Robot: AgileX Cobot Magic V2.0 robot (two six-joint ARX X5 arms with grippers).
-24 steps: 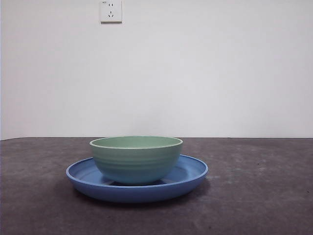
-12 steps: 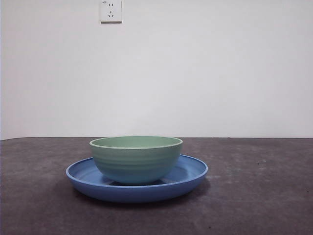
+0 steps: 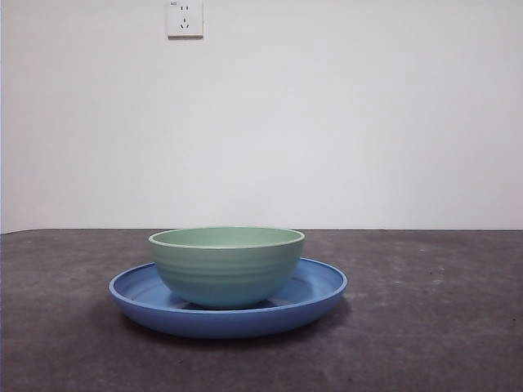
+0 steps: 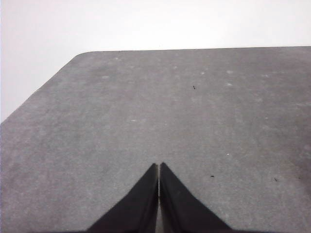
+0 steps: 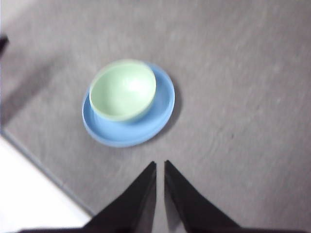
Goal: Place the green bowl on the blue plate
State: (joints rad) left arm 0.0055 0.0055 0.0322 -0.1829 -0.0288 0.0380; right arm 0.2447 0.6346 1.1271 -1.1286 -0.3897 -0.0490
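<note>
1. The green bowl [image 3: 227, 265] sits upright inside the blue plate [image 3: 319, 296], so the placement looks done.
2. The left gripper [image 4: 159, 167], jaws closed and empty, waits over bare table [image 4: 146, 111].
3. The right gripper [image 5: 160, 165], jaws nearly together and empty, hangs high above the pair.

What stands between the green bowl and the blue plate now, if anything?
Nothing visible does: the green bowl already sits on the blue plate, upright. The right gripper is up above the table, apart from the bowl, jaws nearly together; the left gripper waits over bare table.
</note>
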